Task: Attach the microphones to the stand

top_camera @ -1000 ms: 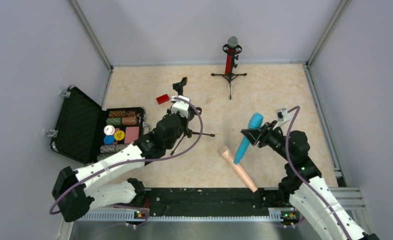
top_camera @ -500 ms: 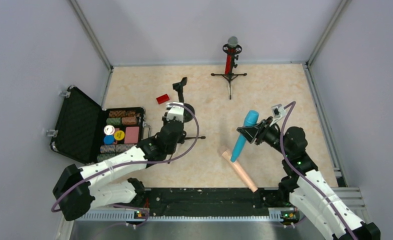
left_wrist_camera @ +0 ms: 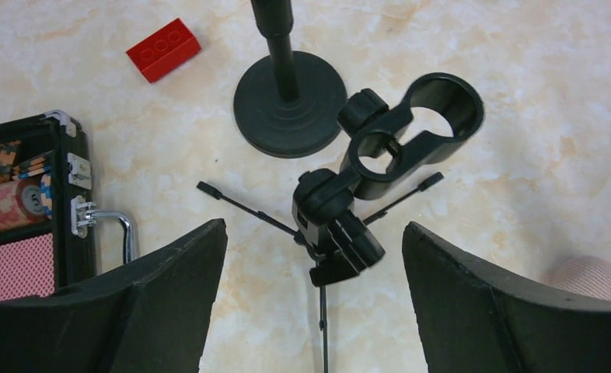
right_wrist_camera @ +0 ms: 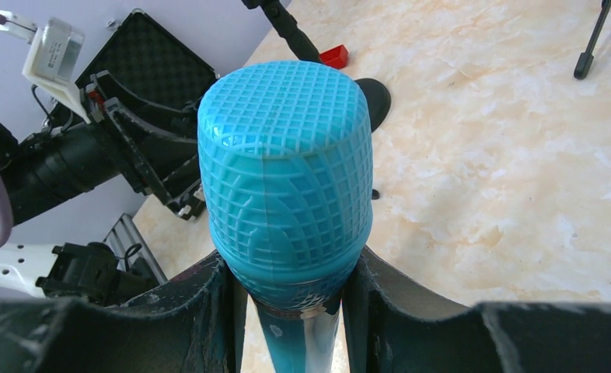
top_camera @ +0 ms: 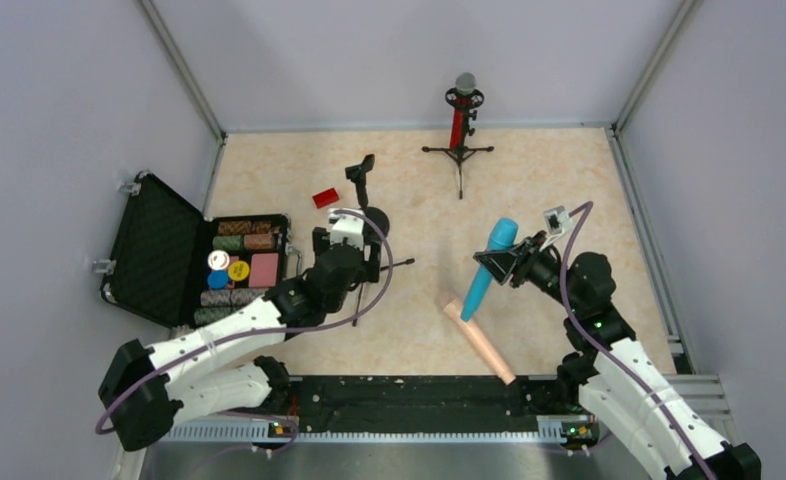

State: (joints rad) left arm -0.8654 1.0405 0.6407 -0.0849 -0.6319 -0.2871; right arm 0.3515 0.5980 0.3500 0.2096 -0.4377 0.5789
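On the marbled tabletop (top_camera: 569, 200), the left gripper (left_wrist_camera: 314, 229) has just sprung wide open and let go of the small tripod stand (left_wrist_camera: 329, 206), which now stands free at centre frame, seemingly ready for the cyan microphone (right_wrist_camera: 287, 171) clamped in the right gripper (right_wrist_camera: 291, 287), right of centre.

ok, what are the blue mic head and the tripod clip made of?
Blue mic head: matte moulded plastic or rubber, probably; the grid is embossed on a solid shell, not wire mesh. Tripod clip: black plastic, semi-gloss, judging by soft highlights on its rings.
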